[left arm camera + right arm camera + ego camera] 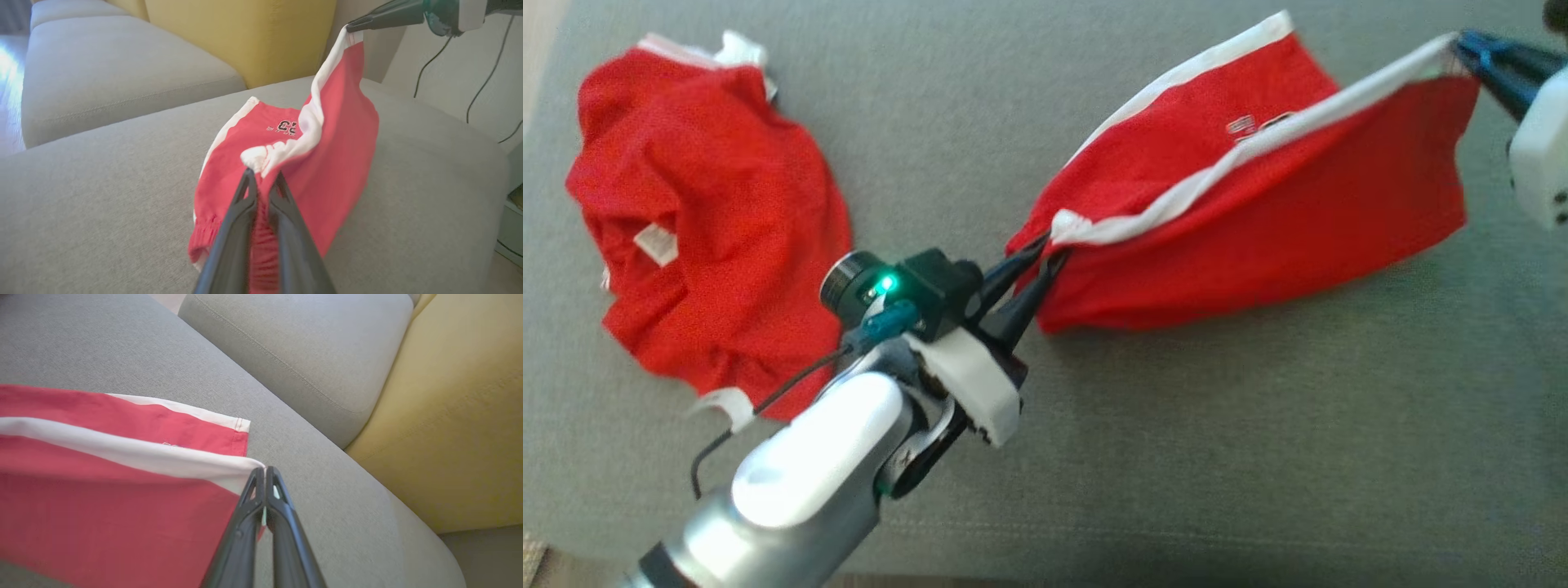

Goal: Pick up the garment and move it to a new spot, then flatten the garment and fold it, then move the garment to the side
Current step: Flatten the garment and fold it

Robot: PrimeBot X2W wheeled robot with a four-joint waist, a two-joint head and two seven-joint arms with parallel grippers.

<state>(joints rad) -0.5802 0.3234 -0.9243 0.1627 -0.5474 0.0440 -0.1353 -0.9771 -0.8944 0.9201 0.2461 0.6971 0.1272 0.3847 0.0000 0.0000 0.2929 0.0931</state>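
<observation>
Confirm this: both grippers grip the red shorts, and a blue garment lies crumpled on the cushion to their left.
Wrong colour: the crumpled garment is red with white trim, as the head view shows. The left gripper and right gripper do both grip the red shorts.

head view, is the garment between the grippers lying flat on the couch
No, the garment hangs raised between the left gripper and right gripper.

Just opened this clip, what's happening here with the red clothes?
The robot holds the red shorts stretched between both arms over the grey sofa cushion. The left gripper has its jaws shut on the gathered waistband end, the right gripper on a white-trimmed corner. No fold yet. A second red garment lies crumpled to the robot's left.
</observation>
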